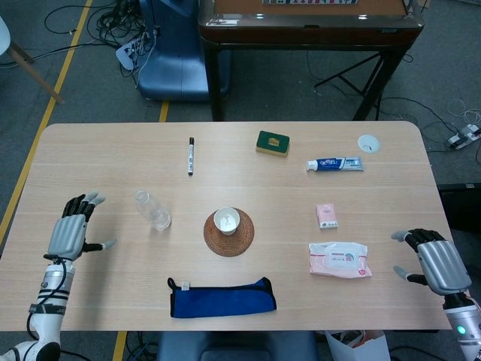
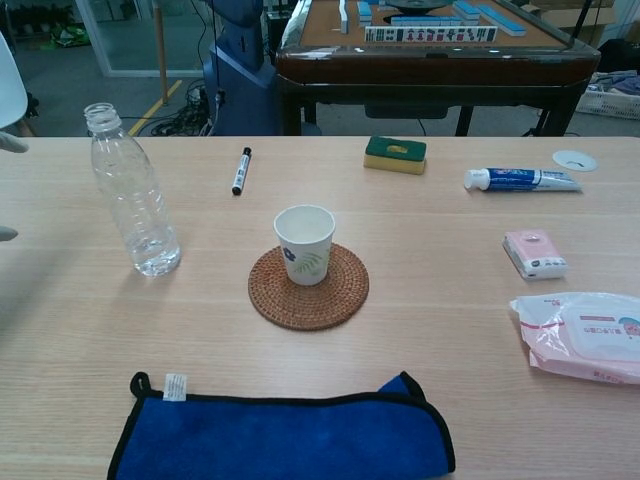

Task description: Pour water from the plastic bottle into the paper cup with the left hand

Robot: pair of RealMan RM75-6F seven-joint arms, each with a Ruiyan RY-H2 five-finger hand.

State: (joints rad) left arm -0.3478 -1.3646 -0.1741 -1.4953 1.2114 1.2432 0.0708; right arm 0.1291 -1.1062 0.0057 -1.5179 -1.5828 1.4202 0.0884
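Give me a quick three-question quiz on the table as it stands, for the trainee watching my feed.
1. True or false: the left hand is holding the bottle.
2. What does the paper cup stand on?
A. the blue cloth
B. the round woven coaster
C. the wipes pack
3. Fill in: the bottle stands upright with its cap ____.

Key:
1. False; the hand is open and apart from the bottle, nearer the table's left edge.
2. B, the coaster.
3. Off; the neck is open.
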